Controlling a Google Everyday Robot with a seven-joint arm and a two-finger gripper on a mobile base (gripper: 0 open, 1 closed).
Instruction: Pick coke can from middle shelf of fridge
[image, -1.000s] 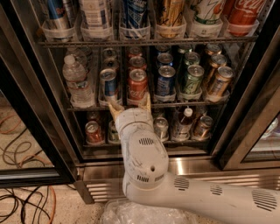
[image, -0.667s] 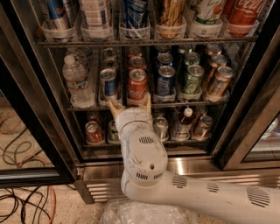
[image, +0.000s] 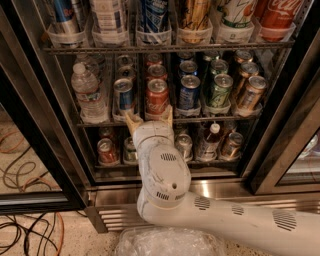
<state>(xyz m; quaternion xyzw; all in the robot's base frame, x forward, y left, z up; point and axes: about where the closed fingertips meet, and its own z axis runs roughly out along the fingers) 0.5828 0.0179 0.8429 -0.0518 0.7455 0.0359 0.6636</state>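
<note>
Apparently splayed, gripper (image: 150, 119) fingers (image: 131, 123) point up beneath coke can (image: 157, 95)

Matt tan jaws gape just below the glossy aluminium coke can (image: 157, 97) on the wire middle shelf (image: 250, 118).

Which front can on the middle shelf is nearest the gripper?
The red coke can, lined up just beyond the open gripper; the blue cans beside it stand to either side.
</note>
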